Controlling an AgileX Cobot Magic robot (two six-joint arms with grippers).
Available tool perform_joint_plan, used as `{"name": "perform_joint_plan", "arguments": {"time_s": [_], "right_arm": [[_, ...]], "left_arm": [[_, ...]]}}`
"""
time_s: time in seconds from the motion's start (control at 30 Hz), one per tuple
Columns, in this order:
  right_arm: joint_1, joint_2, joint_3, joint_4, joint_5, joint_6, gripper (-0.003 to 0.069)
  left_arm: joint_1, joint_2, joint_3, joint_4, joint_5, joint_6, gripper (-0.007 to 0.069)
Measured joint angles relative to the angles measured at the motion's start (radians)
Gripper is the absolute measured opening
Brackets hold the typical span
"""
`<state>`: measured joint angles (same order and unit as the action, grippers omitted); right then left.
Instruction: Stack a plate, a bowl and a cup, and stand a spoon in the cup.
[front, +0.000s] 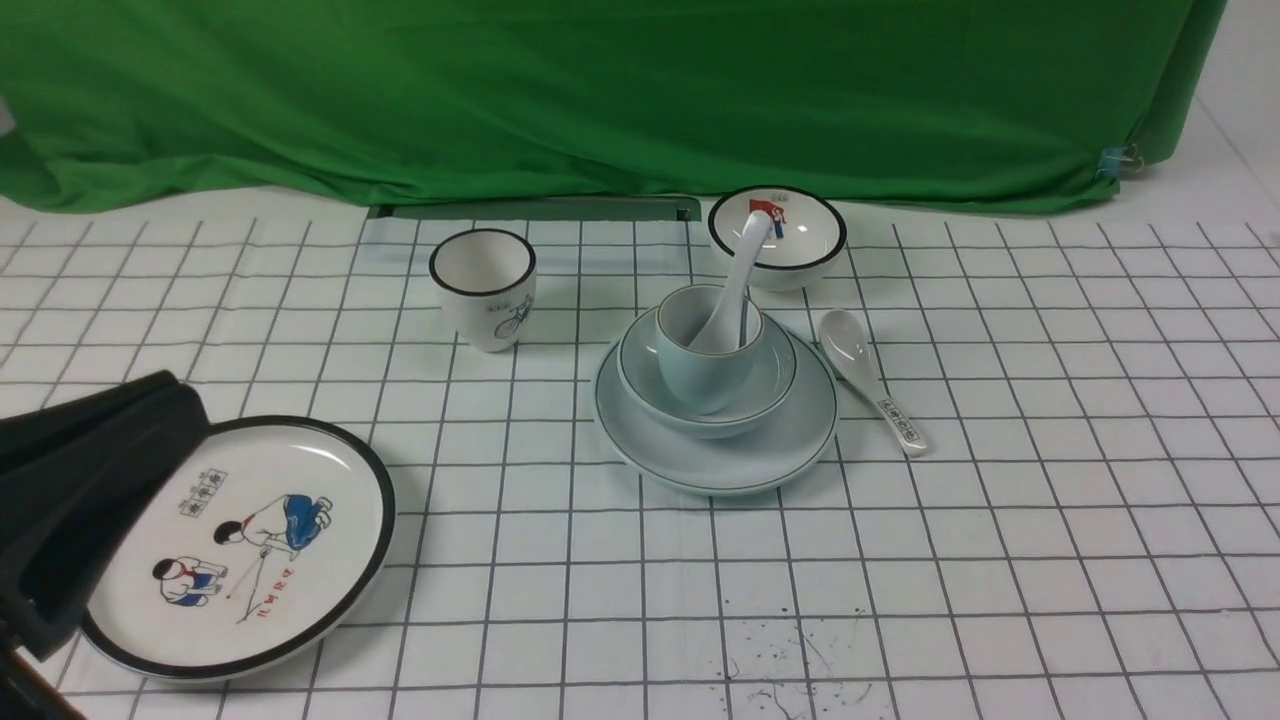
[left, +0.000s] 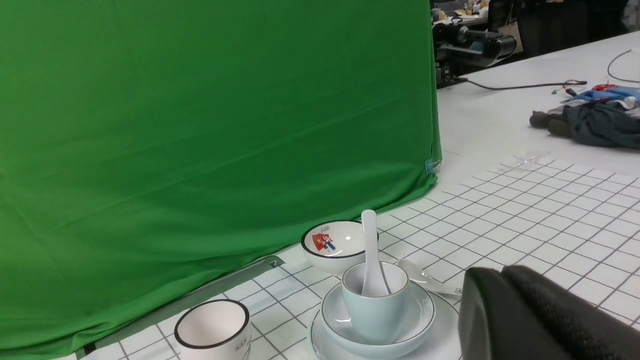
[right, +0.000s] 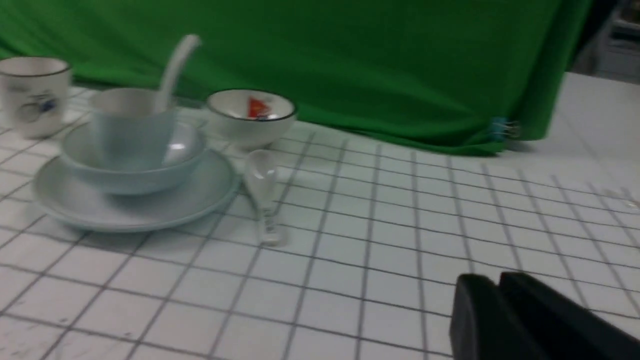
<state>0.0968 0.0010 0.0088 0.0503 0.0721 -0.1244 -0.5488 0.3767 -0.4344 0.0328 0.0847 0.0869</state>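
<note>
The spoon (front: 733, 285) stands in the cup (front: 706, 355), well clear of both jaws. The left gripper (front: 95, 470) and right gripper (right: 505, 310) are closed, holding nothing.

Left gripper (front: 110, 450): matte black, rounded blocky fingers with a fine pebbled texture in the left wrist view; right gripper (right: 500, 300): same black, two flat-sided fingers, blurred, no markings visible.

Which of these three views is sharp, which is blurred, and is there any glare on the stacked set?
Front and left wrist views are sharp: the spoon stands crisp in the cup. Right wrist view is smeared throughout; a bright glint sits on the bowl.
</note>
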Motion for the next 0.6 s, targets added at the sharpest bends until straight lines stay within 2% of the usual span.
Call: {"name": "perform_joint_plan", "arguments": {"time_s": [0.03,0.1,0.43,0.6], "right_arm": [[-0.046,0.000,0.000,0.000,-0.002,0.000,0.0092],[-0.074,0.000,0.000,0.000,-0.003,0.000,0.0097],[-0.086,0.000,0.000,0.000,0.008,0.000,0.0118],[-0.088,-0.001,0.000,0.000,0.083,0.000,0.0125]], "left_arm": [[0.000,0.000,0.000,0.000,0.000,0.000,-0.0038],[0.000,0.000,0.000,0.000,0.001,0.000,-0.0038],[0.000,0.000,0.000,0.000,0.001,0.000,-0.0038],[0.000,0.000,0.000,0.000,0.000,0.000,-0.0036]]}}
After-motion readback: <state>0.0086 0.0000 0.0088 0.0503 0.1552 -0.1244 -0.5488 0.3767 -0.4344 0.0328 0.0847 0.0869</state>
